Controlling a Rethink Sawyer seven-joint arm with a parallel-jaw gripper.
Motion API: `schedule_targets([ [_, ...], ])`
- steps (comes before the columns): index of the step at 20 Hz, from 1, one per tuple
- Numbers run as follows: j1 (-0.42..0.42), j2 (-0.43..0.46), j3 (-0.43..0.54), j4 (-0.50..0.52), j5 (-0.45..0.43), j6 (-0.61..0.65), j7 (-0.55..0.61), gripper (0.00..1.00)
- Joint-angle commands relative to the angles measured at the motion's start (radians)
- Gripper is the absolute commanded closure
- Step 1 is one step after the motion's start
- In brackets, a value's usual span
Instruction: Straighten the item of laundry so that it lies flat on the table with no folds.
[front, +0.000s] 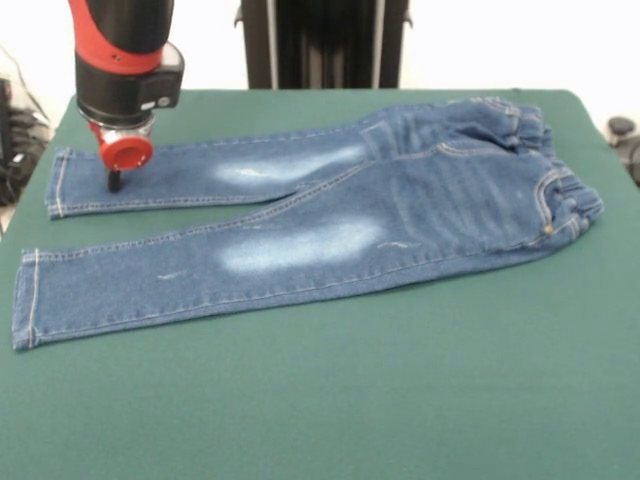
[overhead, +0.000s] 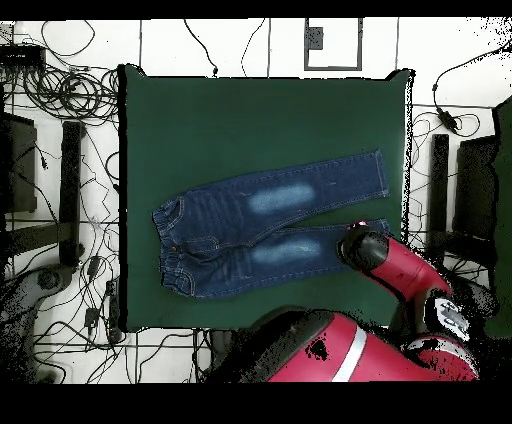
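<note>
The blue denim jeans (front: 330, 220) lie spread on the dark green table (front: 400, 400), waistband to the right and both legs pointing left in the front view. The legs lie side by side with whitish thigh patches up; the waistband is gathered and slightly rumpled. My gripper (front: 114, 183) comes down from the red and black arm onto the far leg near its cuff, touching or almost touching the cloth. In the overhead view the jeans (overhead: 260, 235) lie mid-table (overhead: 250, 120), and the arm's end (overhead: 362, 248) covers the gripper over the lower leg's cuff end.
The robot's black pedestal (front: 325, 40) stands behind the table's far edge. Cables and dark stands (overhead: 70, 190) lie on the floor around the table. A dark object (front: 625, 135) sits off the table's right edge.
</note>
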Motion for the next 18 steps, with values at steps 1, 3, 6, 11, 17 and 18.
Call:
schedule_targets([
  [1,0.04,0.045,0.052,-0.041,0.003,0.046,0.087,1.0],
  [3,0.036,0.054,0.047,-0.055,0.002,0.044,0.083,1.0],
  [6,0.041,0.055,0.031,-0.067,0.003,0.052,0.083,1.0],
  [11,0.028,0.024,0.038,-0.06,-0.009,0.097,0.049,1.0],
  [17,0.0,-0.027,0.075,-0.036,-0.054,0.142,-0.035,1.0],
  [18,-0.017,-0.034,0.098,-0.031,-0.069,0.148,-0.045,0.0],
])
